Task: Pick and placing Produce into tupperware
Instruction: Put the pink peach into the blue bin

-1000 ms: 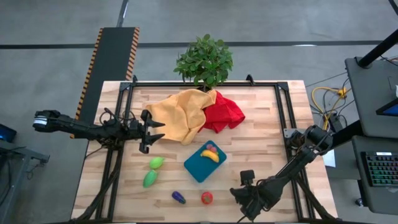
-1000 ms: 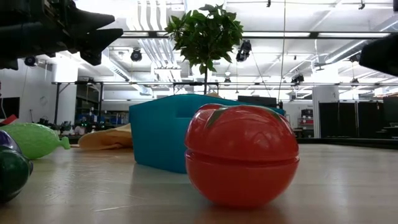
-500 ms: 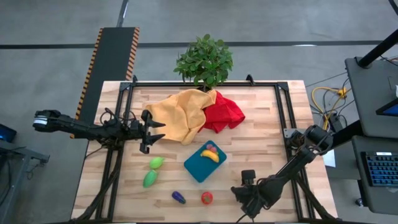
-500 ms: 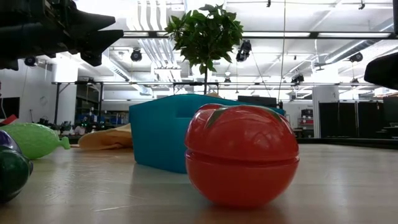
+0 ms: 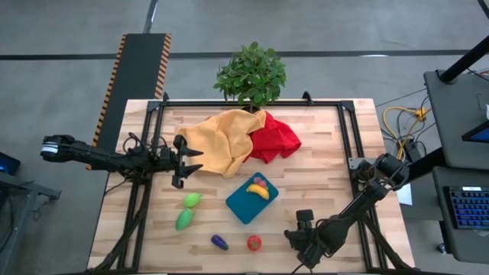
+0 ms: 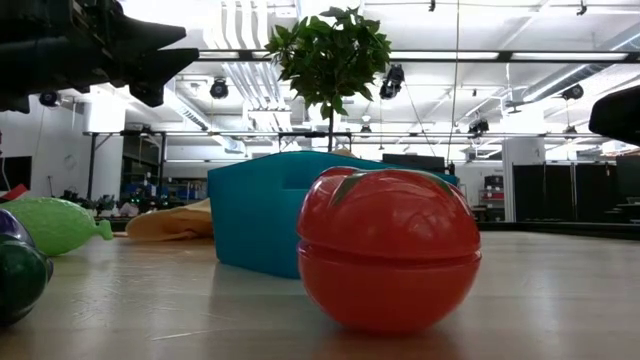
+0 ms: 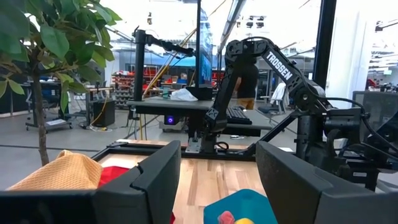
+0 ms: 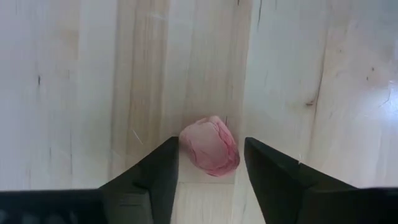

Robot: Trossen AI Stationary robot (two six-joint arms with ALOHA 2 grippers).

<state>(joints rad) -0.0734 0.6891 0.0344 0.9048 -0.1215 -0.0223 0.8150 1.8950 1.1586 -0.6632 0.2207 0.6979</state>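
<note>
Nothing on the table has shifted; only the right arm has crept slightly, its gripper low at the near right edge. Its wrist view alone shows a pink berry on the bare wood between the fingers, which stand apart on either side without touching it. From above, that berry is hidden. The left gripper hovers partly open and empty beside the yellow cloth. Banana lies in the tupperware; tomato, eggplant and two green pieces remain on the table.
</note>
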